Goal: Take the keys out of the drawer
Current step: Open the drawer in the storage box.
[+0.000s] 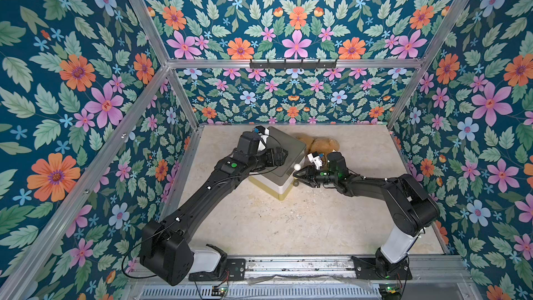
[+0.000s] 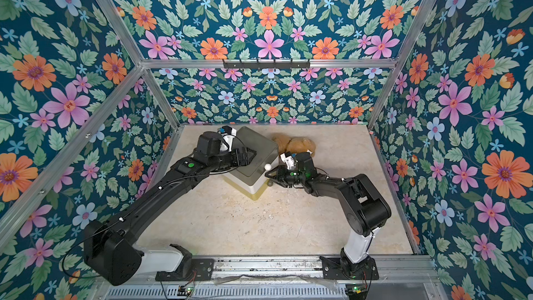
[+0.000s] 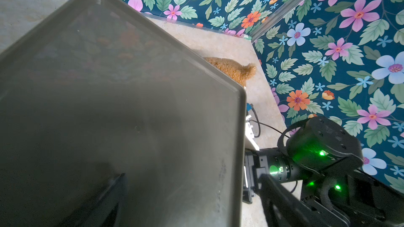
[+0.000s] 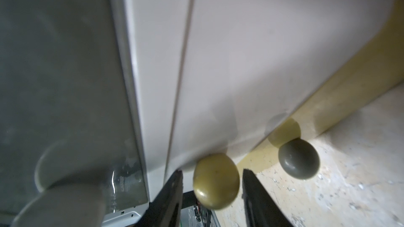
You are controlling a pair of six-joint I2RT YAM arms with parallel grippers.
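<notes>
Mounting rail (image 1: 297, 265), nearest edge: carried both arm bases. Beige tabletop (image 1: 288, 226): bare in front of the arms. Right gripper (image 1: 295, 175): level at the front face of the drawer cabinet (image 1: 291, 151), jaws parted, one on each side of the olive knob (image 4: 215, 180) with a thin gap on both sides, nothing clamped. Grey knob (image 4: 298, 159): on the yellow bottom drawer, just beside the olive one, free. White knob (image 1: 297, 166): at the cabinet's top edge, above the gripper. Left gripper (image 1: 284, 157): over the cabinet's grey top, jaws spread wide, holding nothing; contact with the top could not be told. Drawers: all shut. Keys: not visible in any view. Brown plush toy (image 1: 320, 142): behind the cabinet, touching it. Black hook rack (image 1: 292, 64): on the back wall's crossbar.
</notes>
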